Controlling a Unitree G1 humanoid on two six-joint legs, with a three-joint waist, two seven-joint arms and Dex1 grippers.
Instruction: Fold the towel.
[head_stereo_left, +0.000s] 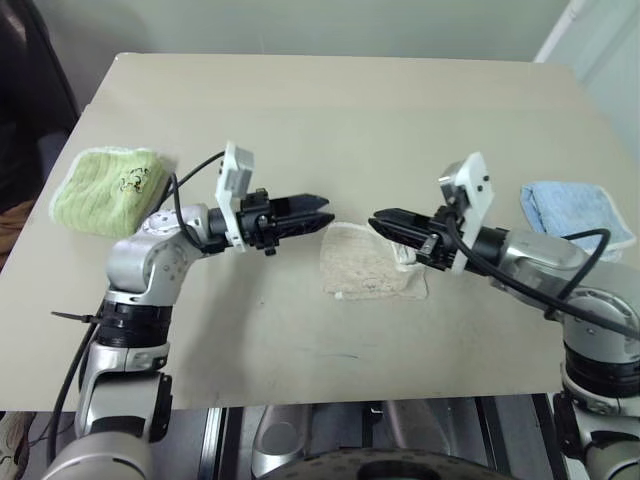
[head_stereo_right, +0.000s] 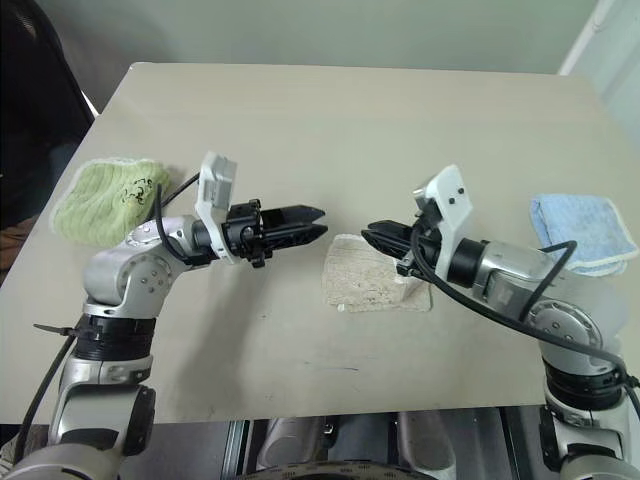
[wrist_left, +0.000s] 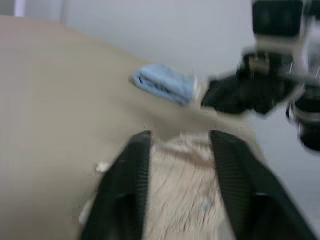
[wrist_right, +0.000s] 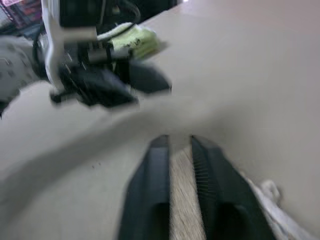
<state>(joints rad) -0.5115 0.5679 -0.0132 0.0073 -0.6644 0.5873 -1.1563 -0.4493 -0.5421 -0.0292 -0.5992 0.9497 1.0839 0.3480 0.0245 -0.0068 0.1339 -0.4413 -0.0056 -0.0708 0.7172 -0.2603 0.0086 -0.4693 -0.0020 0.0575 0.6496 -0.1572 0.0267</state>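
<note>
Towel (head_stereo_left: 366, 262): beige, folded into a small square, lying mid-surface between the two arms.
Left end effector (head_stereo_left: 322, 215): above the surface just left of the towel, fingers parted a little, holding nothing.
Right end effector (head_stereo_left: 377, 221): over the towel's right part, fingers almost together (a thin gap shows in the wrist view), nothing between them.
Green cloth (head_stereo_left: 108, 187): folded at the left edge, small dark print on it, unreadable.
Blue cloth (head_stereo_left: 577, 213): folded at the right edge.
Surface (head_stereo_left: 330, 110): tan, bare beyond the towel and the two cloths.

towel (head_stereo_left: 368, 262) mid-table (head_stereo_left: 330, 110) | green towel (head_stereo_left: 108, 188) far left | blue towel (head_stereo_left: 575, 212) far right
</note>
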